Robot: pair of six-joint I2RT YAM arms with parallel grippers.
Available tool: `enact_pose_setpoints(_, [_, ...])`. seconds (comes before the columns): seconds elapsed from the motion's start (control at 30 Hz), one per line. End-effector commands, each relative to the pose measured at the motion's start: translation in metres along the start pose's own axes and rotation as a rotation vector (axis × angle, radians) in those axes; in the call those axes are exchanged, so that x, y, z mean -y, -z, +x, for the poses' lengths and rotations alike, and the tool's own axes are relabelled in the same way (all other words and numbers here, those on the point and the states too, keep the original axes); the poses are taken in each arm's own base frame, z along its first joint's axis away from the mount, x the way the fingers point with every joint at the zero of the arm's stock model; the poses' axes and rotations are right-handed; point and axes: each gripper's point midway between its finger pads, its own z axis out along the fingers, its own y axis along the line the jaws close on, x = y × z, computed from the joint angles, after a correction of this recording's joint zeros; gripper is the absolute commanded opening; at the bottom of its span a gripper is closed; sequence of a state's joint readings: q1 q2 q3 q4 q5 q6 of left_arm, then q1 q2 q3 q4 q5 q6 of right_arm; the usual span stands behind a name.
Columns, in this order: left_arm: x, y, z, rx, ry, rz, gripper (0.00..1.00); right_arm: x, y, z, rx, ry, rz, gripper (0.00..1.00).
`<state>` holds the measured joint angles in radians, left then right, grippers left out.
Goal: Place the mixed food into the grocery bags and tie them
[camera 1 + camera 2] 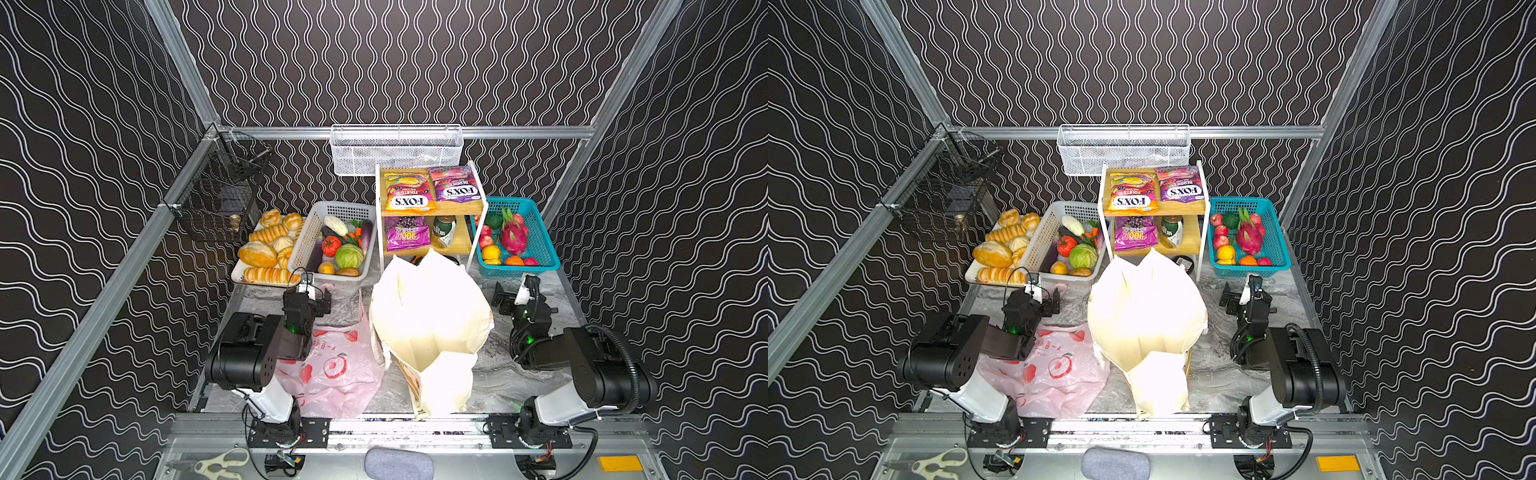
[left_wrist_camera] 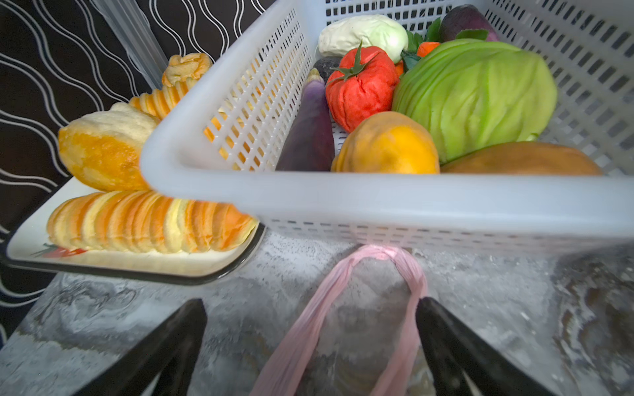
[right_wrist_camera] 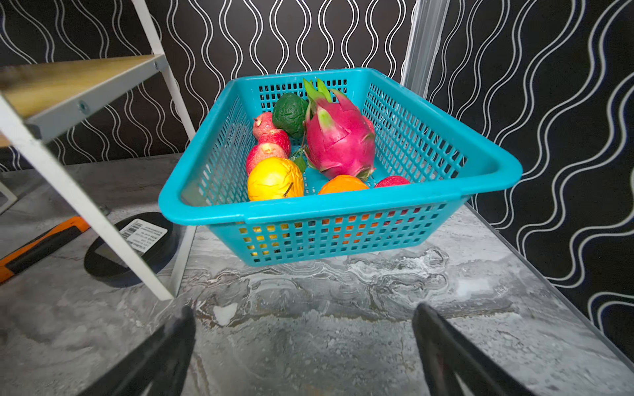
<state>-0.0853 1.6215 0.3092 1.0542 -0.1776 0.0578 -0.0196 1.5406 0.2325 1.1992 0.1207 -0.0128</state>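
I am seeing my cream tote, my translucent pink bag wearing red apple prints, an orange-yellow FOX'S packet, a green cabbage, a red tomato, a teal basket, and black walls carrying white wavy lines

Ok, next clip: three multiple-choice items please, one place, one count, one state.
1. Where is the green can?
A) in the teal basket
B) on the rack's lower tier
C) inside the tote

2. How many packets lie on the rack's top tier?
A) one
B) two
C) four

3. The left hand is:
A) shut on the cabbage
B) shut on a bread roll
C) open, empty

Key:
1 B, it sits beside the purple snack packet.
2 B, the orange-yellow packet and the purple FOX'S packet.
3 C, its fingers stand apart, with the pink bag's handle loose between them.
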Motion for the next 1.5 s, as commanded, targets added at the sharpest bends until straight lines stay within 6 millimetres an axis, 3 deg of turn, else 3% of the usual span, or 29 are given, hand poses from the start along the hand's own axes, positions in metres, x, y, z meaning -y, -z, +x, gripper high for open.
enact_pose_setpoints(0.0, [-0.013,0.012,-0.025,0.085,0.035,-0.057,0.99,-0.004,0.008,-0.015,0.075,0.006,-0.026,1.0])
enact_pose_setpoints(0.17, [-0.027,0.026,-0.061,0.102,0.082,-0.101,0.99,-0.002,0.011,-0.022,0.085,-0.005,-0.014,1.0])
enact_pose_setpoints(0.4, [-0.016,0.05,-0.139,0.174,0.175,0.028,0.99,0.01,0.003,-0.038,-0.106,-0.166,0.084,1.0])
enact_pose_setpoints(0.57, [-0.042,0.07,-0.153,-0.052,0.444,-0.099,0.99,0.005,0.012,-0.052,-0.357,-0.381,0.128,1.0])
enact_pose_setpoints(0.7, [-0.031,0.101,-0.162,-0.191,0.421,-0.015,0.99,-0.024,0.029,-0.074,-0.453,-0.433,-0.022,1.0])
enact_pose_setpoints(0.83, [0.004,0.127,-0.18,-0.171,0.391,0.236,0.99,-0.045,0.05,-0.109,-0.437,-0.478,-0.146,1.0])
enact_pose_setpoints(0.97, [0.042,0.154,-0.203,-0.135,0.426,0.498,0.96,-0.078,0.074,-0.143,-0.439,-0.493,-0.357,1.0])
enact_pose_setpoints(1.07, [0.061,0.164,-0.206,-0.189,0.444,0.625,0.9,-0.099,0.091,-0.167,-0.458,-0.508,-0.496,0.95])
enact_pose_setpoints(1.2, [0.078,0.173,-0.2,-0.315,0.433,0.73,0.86,-0.122,0.111,-0.18,-0.524,-0.525,-0.649,0.89])
enact_pose_setpoints(1.3, [0.089,0.18,-0.194,-0.377,0.435,0.796,0.89,-0.13,0.121,-0.183,-0.567,-0.533,-0.695,0.87])
enact_pose_setpoints(1.47, [0.109,0.195,-0.188,-0.427,0.437,0.882,0.92,-0.139,0.13,-0.177,-0.612,-0.517,-0.705,0.87])
